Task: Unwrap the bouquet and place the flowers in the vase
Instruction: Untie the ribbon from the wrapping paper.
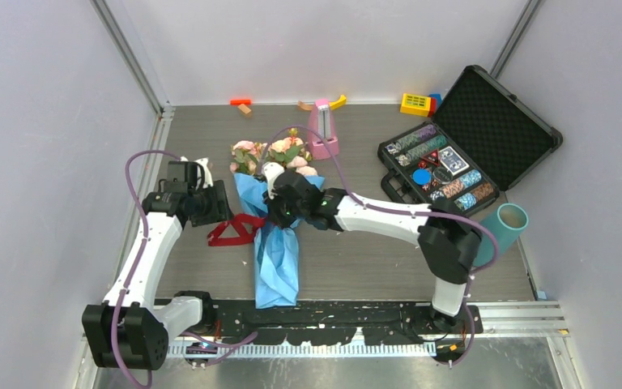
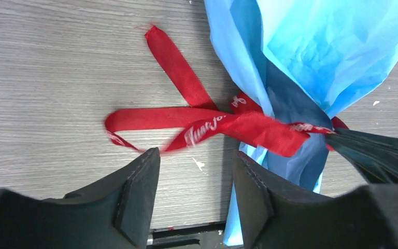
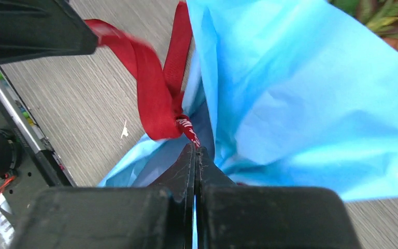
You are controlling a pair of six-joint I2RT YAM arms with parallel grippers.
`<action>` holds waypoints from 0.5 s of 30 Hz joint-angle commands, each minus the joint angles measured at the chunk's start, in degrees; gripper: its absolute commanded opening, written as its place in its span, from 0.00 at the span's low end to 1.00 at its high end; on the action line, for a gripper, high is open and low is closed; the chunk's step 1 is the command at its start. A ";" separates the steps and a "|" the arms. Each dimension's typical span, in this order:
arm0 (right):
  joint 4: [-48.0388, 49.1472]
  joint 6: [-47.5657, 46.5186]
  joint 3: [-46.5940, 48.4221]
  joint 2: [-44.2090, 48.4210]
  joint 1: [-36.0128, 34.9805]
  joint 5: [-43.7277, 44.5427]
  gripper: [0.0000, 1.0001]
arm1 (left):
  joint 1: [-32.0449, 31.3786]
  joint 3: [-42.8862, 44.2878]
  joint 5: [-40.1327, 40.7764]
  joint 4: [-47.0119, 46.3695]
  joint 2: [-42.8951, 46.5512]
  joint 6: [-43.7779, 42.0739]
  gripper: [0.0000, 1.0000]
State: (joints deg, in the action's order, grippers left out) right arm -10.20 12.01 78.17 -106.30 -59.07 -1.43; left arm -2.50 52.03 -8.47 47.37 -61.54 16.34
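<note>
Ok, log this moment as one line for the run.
left gripper: open above ribbon | right gripper: shut at ribbon knot | bouquet: lying wrapped, ribbon around it | vase: empty

Blue-paper bouquet of pink roses (image 1: 279,258) lies mid-table, blooms toward far edge; teal cylindrical vase (image 1: 505,224) upright at right edge.

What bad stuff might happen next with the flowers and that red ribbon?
The ribbon wraps the blue paper. If the right fingers, shut right beside it, tug, the thin paper might rip or the flowers slide along. The vase stands upright by the right edge of the table, so it might tip when stems go in.
</note>
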 commanded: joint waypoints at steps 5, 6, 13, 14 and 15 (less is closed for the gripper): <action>13.89 7.53 -9.20 13.72 -0.17 10.70 0.00 | 0.31 -0.71 -7.16 -4.77 6.22 -1.80 0.71; 15.38 8.08 -10.88 14.48 -0.17 11.25 0.00 | 0.31 -1.03 -9.02 -5.68 7.25 -1.99 0.73; 19.17 12.93 -16.69 19.25 -0.17 15.78 0.00 | -0.25 -2.28 -22.24 -10.57 7.50 -0.63 0.77; 19.30 13.82 -17.15 19.45 -0.17 16.22 0.00 | -0.58 -2.36 -22.99 -11.10 7.18 0.11 0.77; 19.72 14.27 -18.09 19.90 -0.17 16.56 0.00 | -0.95 -2.49 -23.29 -11.78 7.02 1.20 0.77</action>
State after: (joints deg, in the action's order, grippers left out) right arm 3.49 21.96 62.26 -89.69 -59.07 10.83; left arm -2.66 50.43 -24.16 40.62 -53.54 15.81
